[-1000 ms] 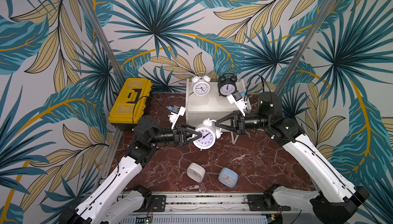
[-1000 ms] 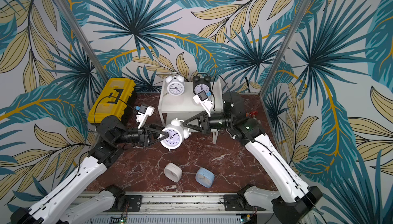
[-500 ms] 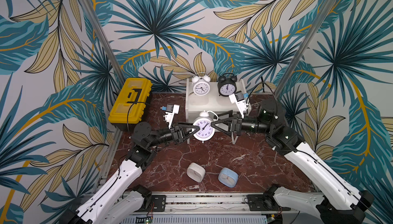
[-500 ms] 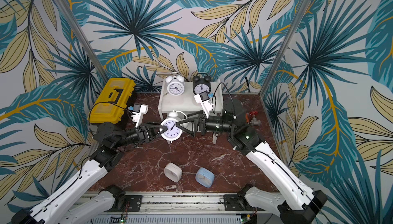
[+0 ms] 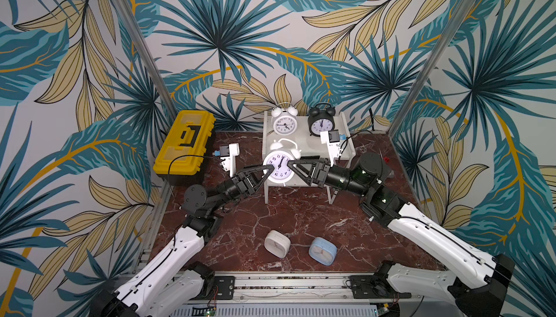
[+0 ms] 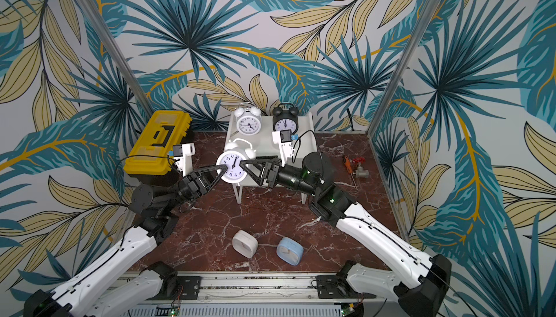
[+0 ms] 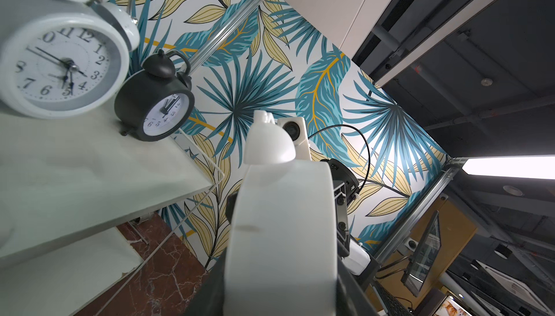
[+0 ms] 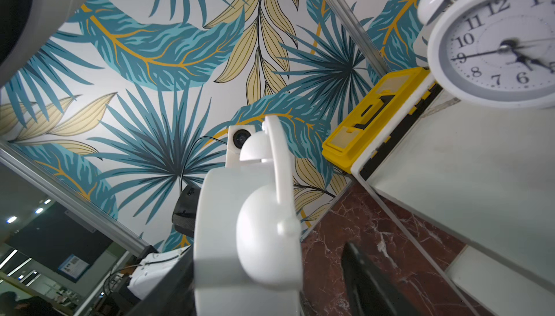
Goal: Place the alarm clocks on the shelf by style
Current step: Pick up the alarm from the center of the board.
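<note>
Two clocks (image 5: 284, 122) (image 5: 321, 123) stand on the shelf (image 5: 307, 147) behind a third (image 5: 279, 165); two more (image 5: 277, 243) (image 5: 322, 251) lie before the shelf

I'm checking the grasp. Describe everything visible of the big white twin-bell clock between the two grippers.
The white twin-bell clock is round and glossy like plastic, with two domed bells, an arched handle and a white dial reading about twelve. It is upright at the front edge of the shelf. The left gripper is shut on one side; the right gripper straddles the other, jaws open.

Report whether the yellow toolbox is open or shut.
Shut. The yellow toolbox has its lid flat on the body, handle folded down.
</note>
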`<act>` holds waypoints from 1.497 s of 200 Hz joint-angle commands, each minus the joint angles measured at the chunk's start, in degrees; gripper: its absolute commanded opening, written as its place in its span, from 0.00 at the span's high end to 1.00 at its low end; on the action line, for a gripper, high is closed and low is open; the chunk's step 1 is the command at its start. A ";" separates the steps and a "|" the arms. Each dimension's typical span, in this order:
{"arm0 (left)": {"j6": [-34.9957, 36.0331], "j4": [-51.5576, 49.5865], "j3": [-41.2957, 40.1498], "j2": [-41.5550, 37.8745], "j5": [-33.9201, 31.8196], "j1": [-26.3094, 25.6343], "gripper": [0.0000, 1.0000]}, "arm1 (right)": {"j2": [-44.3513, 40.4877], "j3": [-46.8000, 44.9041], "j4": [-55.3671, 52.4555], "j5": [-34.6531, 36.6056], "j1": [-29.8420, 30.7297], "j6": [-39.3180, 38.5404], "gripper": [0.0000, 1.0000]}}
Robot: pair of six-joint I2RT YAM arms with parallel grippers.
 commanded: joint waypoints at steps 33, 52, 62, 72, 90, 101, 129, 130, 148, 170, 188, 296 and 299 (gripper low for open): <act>2.31 0.54 0.31 -0.66 0.20 -0.06 0.72 | 1.45 2.13 -0.27 -3.52 0.17 -0.44 0.75; 4.91 -4.16 1.52 -0.89 0.74 -0.04 0.70 | 1.68 3.35 -2.50 -4.13 0.14 -1.64 0.82; 6.23 -6.31 2.06 -1.07 0.86 -0.04 0.63 | 1.80 4.01 -3.36 -4.51 0.10 -2.76 0.84; 7.41 -8.76 2.73 -1.35 1.13 -0.04 0.44 | 1.92 5.06 -5.07 -4.60 0.11 -4.27 0.91; 10.47 -14.45 4.46 -1.92 2.30 -0.08 0.12 | 2.42 8.32 -9.94 -6.87 -0.01 -8.46 0.92; 13.06 -19.12 6.00 -2.65 4.07 -0.10 0.01 | 3.54 11.28 -13.51 -10.26 -0.36 -11.19 0.92; 18.88 -29.11 9.52 -4.95 8.98 0.05 0.00 | 7.83 18.64 -22.56 -20.58 -1.92 -16.45 0.93; 18.99 -29.38 9.64 -5.09 9.13 0.01 0.00 | 7.90 18.73 -22.70 -20.90 -2.01 -16.62 0.93; 20.95 -33.34 11.51 -5.90 11.81 0.01 0.03 | 9.66 21.12 -24.24 -25.48 -3.84 -17.18 0.93; 21.48 -35.26 12.63 -6.88 13.08 0.19 0.08 | 11.46 23.99 -28.64 -29.06 -5.22 -18.93 0.93; 21.47 -35.51 13.25 -7.54 13.79 0.40 0.08 | 12.59 26.51 -33.31 -29.56 -5.81 -21.96 0.93; 19.76 -31.18 14.01 -6.42 15.63 3.20 0.62 | 11.29 27.05 -39.02 -27.94 -5.97 -25.72 0.75; 19.89 -31.29 14.06 -6.38 15.68 3.26 0.63 | 11.27 27.27 -39.65 -27.69 -5.97 -26.05 0.69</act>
